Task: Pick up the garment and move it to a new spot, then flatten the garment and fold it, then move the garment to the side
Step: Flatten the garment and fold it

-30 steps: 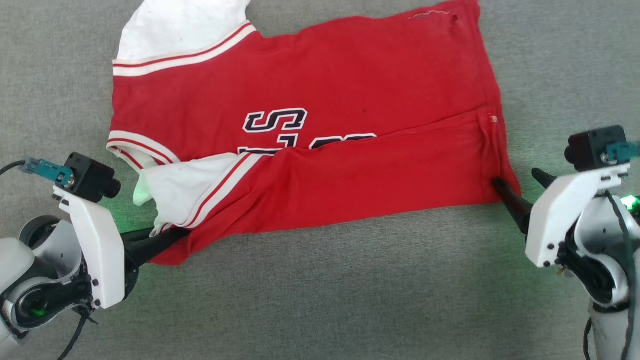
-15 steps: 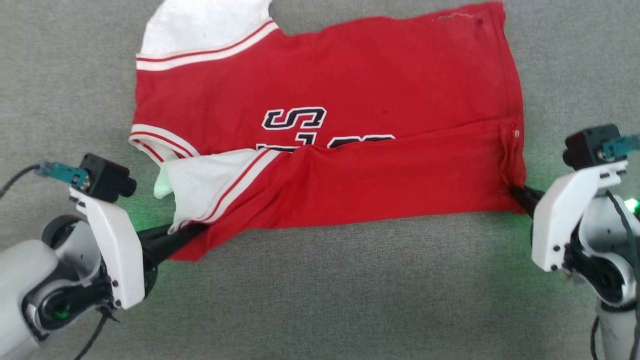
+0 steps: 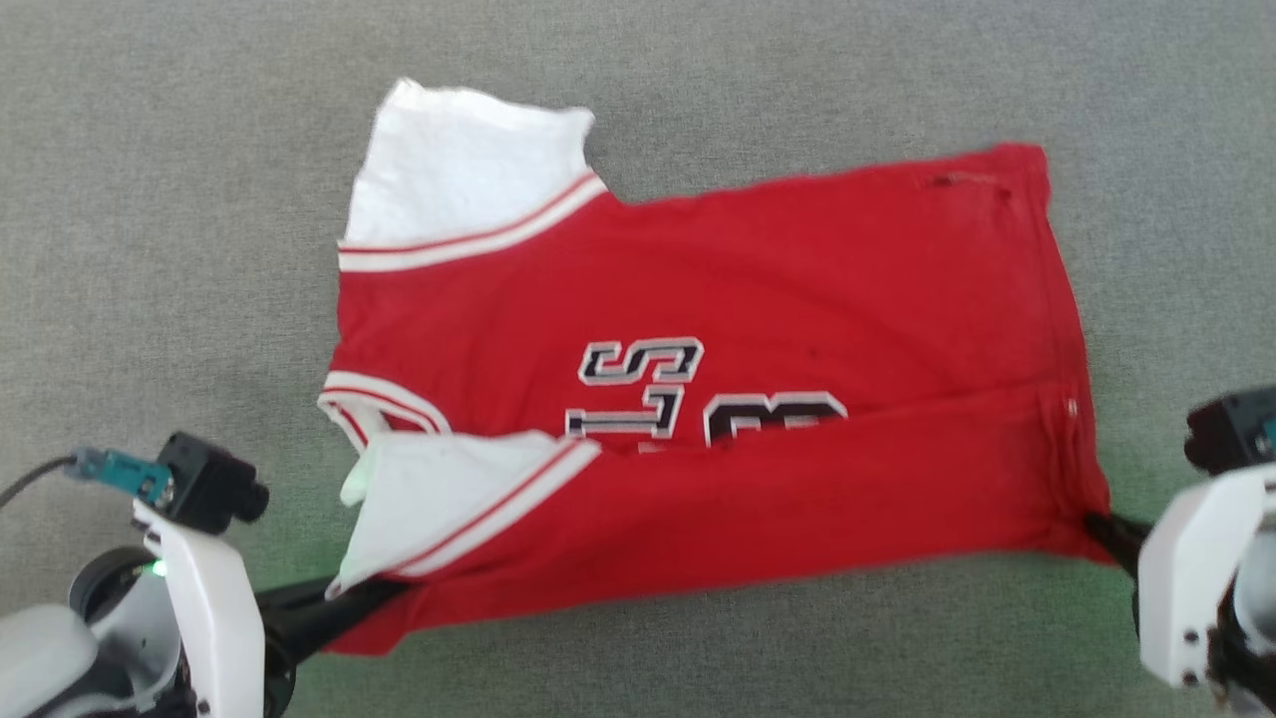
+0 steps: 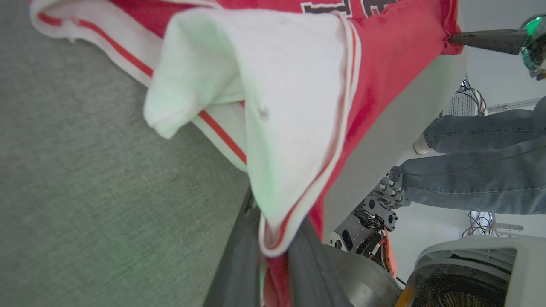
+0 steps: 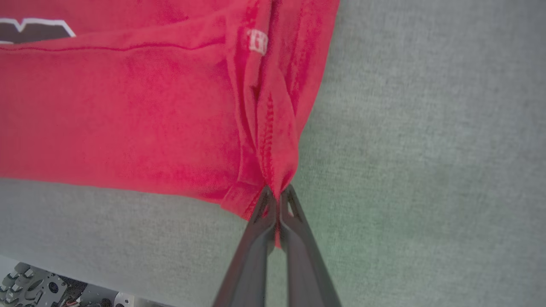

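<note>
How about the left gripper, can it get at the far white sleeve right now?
Probably not yet: the left gripper is shut on the garment at its near edge and must let go first. Nothing covers the far white sleeve.

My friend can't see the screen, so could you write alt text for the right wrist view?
The right gripper is pinched shut on the hem corner of a red garment, its two dark fingers rising from the bottom edge. The garment spreads over a grey fabric surface.
</note>
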`<state>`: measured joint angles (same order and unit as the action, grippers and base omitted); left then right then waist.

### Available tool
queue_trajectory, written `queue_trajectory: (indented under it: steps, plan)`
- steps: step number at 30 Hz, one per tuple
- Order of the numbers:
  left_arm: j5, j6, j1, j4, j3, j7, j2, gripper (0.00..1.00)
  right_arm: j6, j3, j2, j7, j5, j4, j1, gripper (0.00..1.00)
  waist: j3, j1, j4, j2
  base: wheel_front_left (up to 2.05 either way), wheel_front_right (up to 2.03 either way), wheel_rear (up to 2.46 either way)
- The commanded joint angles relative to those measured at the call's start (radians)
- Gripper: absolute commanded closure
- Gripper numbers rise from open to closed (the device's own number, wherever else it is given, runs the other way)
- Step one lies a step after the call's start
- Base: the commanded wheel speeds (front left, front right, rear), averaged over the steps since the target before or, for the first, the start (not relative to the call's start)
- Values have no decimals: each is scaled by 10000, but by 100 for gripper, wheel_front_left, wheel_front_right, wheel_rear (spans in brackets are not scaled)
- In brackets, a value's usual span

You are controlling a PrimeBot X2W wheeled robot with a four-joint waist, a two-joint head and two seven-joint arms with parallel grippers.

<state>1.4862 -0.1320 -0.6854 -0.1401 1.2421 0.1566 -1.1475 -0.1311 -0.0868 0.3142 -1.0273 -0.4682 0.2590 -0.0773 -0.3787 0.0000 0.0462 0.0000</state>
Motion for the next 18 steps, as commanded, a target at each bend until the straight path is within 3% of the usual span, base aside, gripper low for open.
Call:
queue_trajectory:
  steps: [1,5,6,7,8,9,16,18]
  plan:
    - [-90,30,214,-199,52,-128,-148,100,9,-102,75,-114,-97,205,382,100,43,0,-16,0,0,0,0]
    - [-37,30,427,-350,101,-489,-237,100,9,-381,-10,213,-59,545,775,97,95,0,-7,0,0,0,0]
    - [-73,30,457,-272,100,-579,-216,100,9,-378,-34,354,-13,587,806,69,116,0,4,0,0,0,0]
    - [-60,30,512,-104,99,-820,-136,65,9,-471,-97,747,117,628,735,1,154,0,27,0,0,0,0]
    - [-36,30,536,-73,97,-923,-96,37,9,-405,-73,891,179,630,722,0,173,0,44,0,0,0,0]
    - [-37,28,543,-67,84,-1068,-57,0,9,-360,-29,1052,232,648,734,0,197,0,51,0,0,0,0]
    - [-54,28,679,76,0,-1880,-308,0,8,-557,-190,2685,757,831,413,0,429,0,126,0,0,0,0]
    - [-20,30,654,474,-214,-2507,-415,0,8,-406,-408,4108,1131,683,148,0,642,0,211,0,0,0,0]
